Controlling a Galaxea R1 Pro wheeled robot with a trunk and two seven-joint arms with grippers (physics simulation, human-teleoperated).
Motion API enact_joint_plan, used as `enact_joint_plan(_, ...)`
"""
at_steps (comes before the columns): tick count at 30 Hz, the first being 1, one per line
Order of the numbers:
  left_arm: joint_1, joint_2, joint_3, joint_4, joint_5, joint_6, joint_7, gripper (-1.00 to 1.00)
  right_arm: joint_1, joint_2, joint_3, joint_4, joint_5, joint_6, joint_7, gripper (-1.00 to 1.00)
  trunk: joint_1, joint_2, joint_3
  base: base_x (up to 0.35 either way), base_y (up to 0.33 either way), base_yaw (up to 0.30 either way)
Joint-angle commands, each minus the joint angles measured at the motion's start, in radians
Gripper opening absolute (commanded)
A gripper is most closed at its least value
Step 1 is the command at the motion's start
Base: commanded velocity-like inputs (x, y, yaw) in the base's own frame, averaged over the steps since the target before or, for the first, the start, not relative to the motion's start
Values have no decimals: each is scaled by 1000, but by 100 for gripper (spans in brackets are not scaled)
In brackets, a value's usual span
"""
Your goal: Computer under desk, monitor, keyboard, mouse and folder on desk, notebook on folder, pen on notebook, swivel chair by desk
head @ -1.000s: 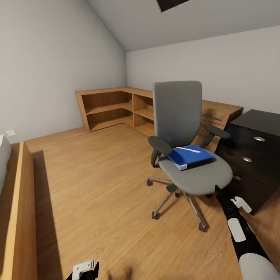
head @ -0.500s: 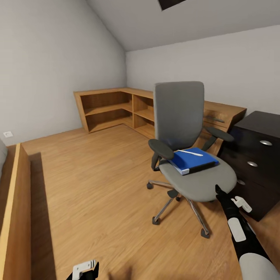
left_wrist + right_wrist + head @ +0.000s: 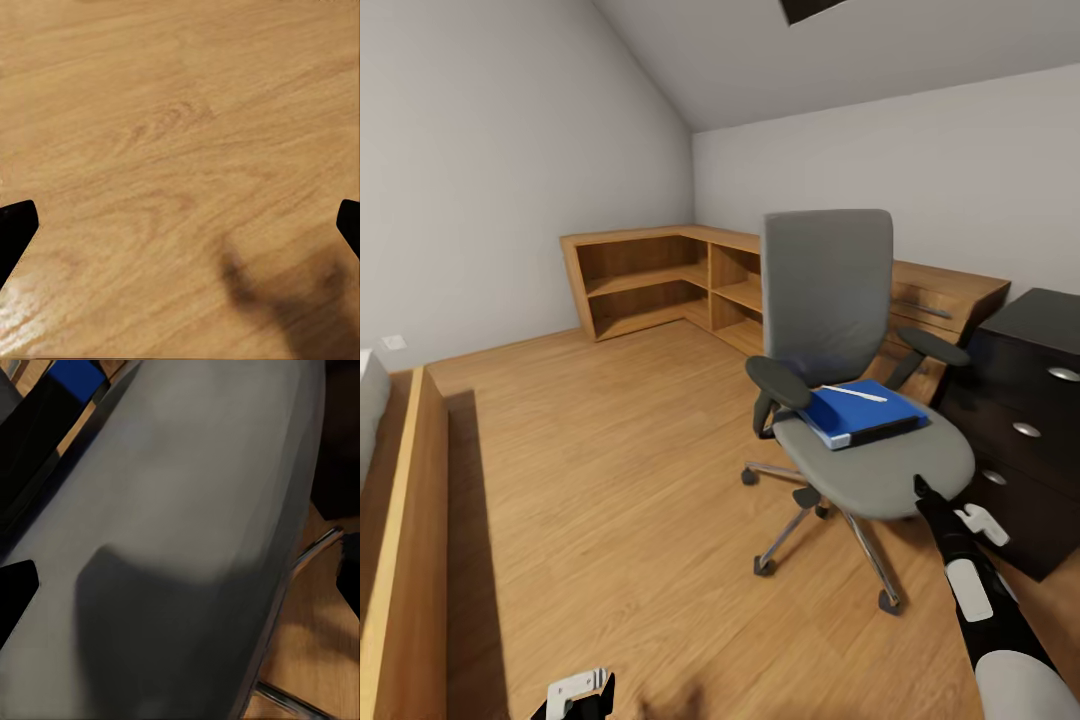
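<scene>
Now I'm holding my right gripper [image 3: 921, 487] at the swivel chair's [image 3: 880, 462] five o'clock edge, fingers apart; left gripper's [image 3: 180, 225] fingers apart too, facing the floor [image 3: 180, 112].

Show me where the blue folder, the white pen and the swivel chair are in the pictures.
folder [image 3: 870, 412], head view, on its blue cover.
pen [image 3: 853, 393], head view, middle of the white stick lying on the folder.
swivel chair [image 3: 827, 285], head view, middle of the grey backrest.
</scene>
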Motion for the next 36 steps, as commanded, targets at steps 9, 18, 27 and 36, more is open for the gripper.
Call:
enact_joint_plan(9, -1, 1, -6, 1, 6, -4, 7, 100, 0, 0, 1, 12, -7, -1, 7, 100, 0, 0, -1, 1, 0, 208)
enact_joint_plan(18, -1, 1, -6, 1, 6, -4, 8, 100, 0, 0, 1, 12, -7, -1, 7, 100, 0, 0, -1, 0, 0, 218)
enact_joint_plan(27, -1, 1, -6, 1, 6, -4, 8, 100, 0, 0, 1, 10, -7, -1, 7, 100, 0, 0, -1, 0, 0, 218)
enact_joint_plan(36, -1, 1, -6, 1, 6, -4, 8, 100, 0, -1, 1, 9, -7, -1, 7, 100, 0, 0, -1, 0, 0, 198)
